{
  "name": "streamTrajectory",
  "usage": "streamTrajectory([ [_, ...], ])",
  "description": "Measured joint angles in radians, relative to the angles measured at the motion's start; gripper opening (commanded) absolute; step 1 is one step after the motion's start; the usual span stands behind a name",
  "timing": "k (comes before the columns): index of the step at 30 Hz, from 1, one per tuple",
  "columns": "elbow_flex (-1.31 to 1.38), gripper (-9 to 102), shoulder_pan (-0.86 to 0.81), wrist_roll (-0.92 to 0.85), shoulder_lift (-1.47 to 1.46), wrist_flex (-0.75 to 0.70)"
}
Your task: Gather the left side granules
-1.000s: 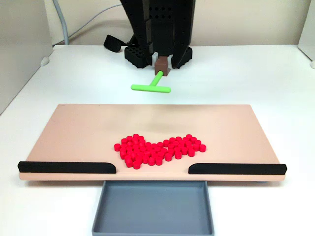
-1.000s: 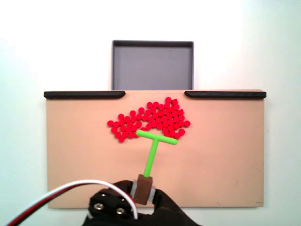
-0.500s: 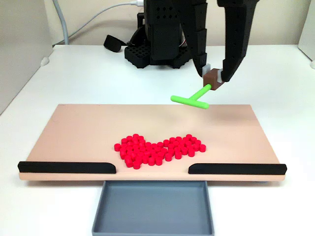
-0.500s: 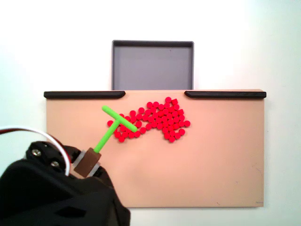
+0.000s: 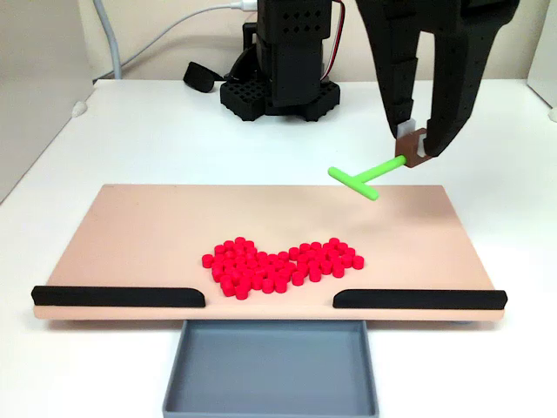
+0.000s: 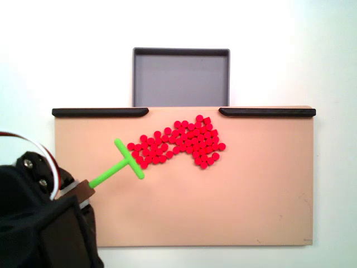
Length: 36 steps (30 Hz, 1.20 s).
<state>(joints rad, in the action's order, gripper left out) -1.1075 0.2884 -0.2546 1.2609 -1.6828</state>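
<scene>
The hand (image 5: 416, 150) grips the green pusher (image 5: 364, 178) by its brown base, with the granules (image 6: 177, 142) just beyond its crossbar.

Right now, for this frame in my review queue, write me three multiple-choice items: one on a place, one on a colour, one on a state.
1. Where do the granules lie?
A. in the grey tray
B. on the tan board, near the gap between the black rails
C. on the white table

2. What colour is the T-shaped pusher?
A. green
B. blue
C. black

3. In what state is the grey tray?
A. half full of granules
B. covered by a lid
C. holding no granules

Key: 1 B, the red pile sits on the tan board in both fixed views. 2 A, the pusher is bright green. 3 C, its floor is bare in both fixed views.
</scene>
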Motion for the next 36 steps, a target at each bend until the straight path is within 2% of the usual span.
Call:
streamTrajectory([
  [12, 0.037, 0, 0.048, 0.327, -0.049, -0.029],
  [18, 0.146, 0, 0.058, 0.483, -0.146, -0.029],
  [30, 0.232, 0, 0.058, 0.607, -0.229, -0.029],
  [36, 0.270, 0, 0.058, 0.614, -0.262, -0.029],
])
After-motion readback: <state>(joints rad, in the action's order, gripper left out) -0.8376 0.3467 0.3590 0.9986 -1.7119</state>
